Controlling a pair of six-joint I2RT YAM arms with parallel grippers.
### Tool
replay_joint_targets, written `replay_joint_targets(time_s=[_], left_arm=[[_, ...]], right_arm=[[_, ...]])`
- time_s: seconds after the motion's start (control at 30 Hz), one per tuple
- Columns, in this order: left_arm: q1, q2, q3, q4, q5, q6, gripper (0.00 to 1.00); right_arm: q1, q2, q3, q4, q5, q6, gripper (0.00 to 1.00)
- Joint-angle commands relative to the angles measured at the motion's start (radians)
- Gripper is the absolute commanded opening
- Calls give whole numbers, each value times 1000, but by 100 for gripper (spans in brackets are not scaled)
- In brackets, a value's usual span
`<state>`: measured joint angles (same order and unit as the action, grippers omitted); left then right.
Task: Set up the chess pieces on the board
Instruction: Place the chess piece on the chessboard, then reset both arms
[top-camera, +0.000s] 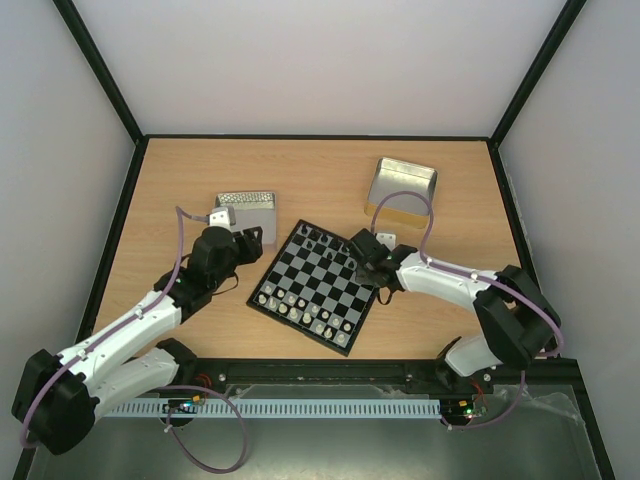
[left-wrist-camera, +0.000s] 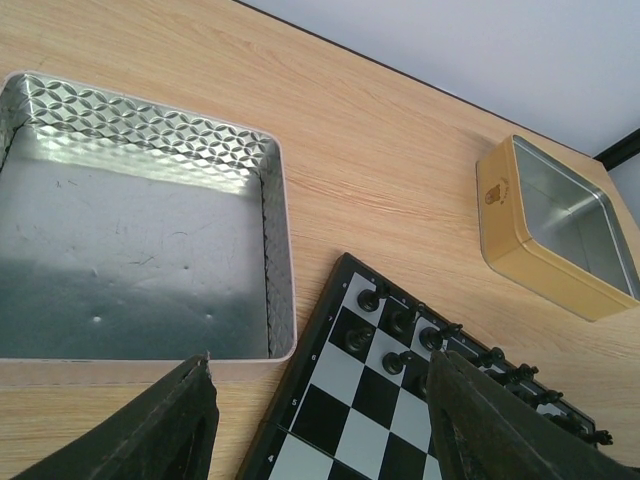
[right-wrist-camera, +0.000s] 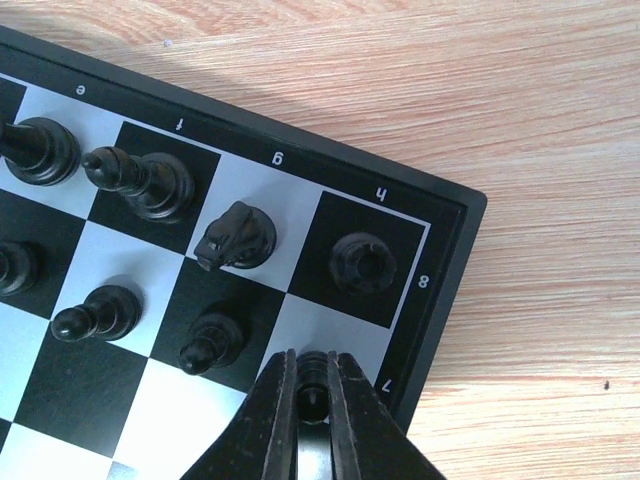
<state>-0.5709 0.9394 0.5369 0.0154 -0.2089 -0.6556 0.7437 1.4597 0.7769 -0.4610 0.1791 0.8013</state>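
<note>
Tray (left-wrist-camera: 150, 120) of patterned silver metal lies left of the table's middle. The left gripper (left-wrist-camera: 320, 430) hangs over the gap between the tray and the board (top-camera: 352, 297), with its fingers spread wide and grasping nothing. The board sits turned at an angle, nearer the table's near edge than the far one. Black pieces (right-wrist-camera: 145, 185) stand in its far rows and pale pieces (top-camera: 300, 302) line its near side. At the board's far right corner the right gripper (right-wrist-camera: 312, 365) is clenched on a black pawn (right-wrist-camera: 314, 398), over the pale square beside the corner rook (right-wrist-camera: 362, 262). A gold tin (left-wrist-camera: 520, 250) rests toward the table's far right corner, apart from the board.
</note>
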Motion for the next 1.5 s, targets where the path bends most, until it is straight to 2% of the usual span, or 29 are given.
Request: replay_joint_targets(time_s=[0.0, 0.13, 0.27, 0.37, 0.47, 0.53, 0.67, 0.73, 0.8, 1.07, 1.27, 1.47], left_arm=[[8, 3, -7, -5, 5, -2, 59], [8, 0, 4, -14, 1, 6, 59], [9, -23, 36, -63, -28, 23, 59], [9, -72, 73, -123, -61, 47, 61], [8, -129, 133, -228, -82, 93, 64], [8, -171, 187, -333, -101, 131, 72], [9, -286, 265, -458, -118, 177, 98], [9, -348, 294, -497, -131, 194, 99], [9, -407, 317, -523, -151, 210, 99], [8, -536, 432, -648, -312, 243, 99], [9, -550, 436, -673, -351, 249, 99], [9, -545, 438, -713, -407, 221, 99]], right_arm=[[-4, 22, -13, 1, 64, 19, 9], [-5, 24, -7, 0, 57, 25, 14], [-4, -39, 13, -25, 63, 38, 31], [-4, -137, 30, -61, 83, 50, 46], [-5, -253, 25, -89, 108, 68, 57], [-5, -333, 22, -112, 134, 73, 63], [-4, -526, 26, -151, 202, 42, 79], [-5, -620, 37, -160, 228, 8, 86], [-5, -697, 56, -177, 261, -23, 99], [-4, -810, 216, -317, 496, -57, 98], [-5, -747, 302, -431, 682, -19, 98], [-5, -782, 279, -454, 705, 27, 98]])
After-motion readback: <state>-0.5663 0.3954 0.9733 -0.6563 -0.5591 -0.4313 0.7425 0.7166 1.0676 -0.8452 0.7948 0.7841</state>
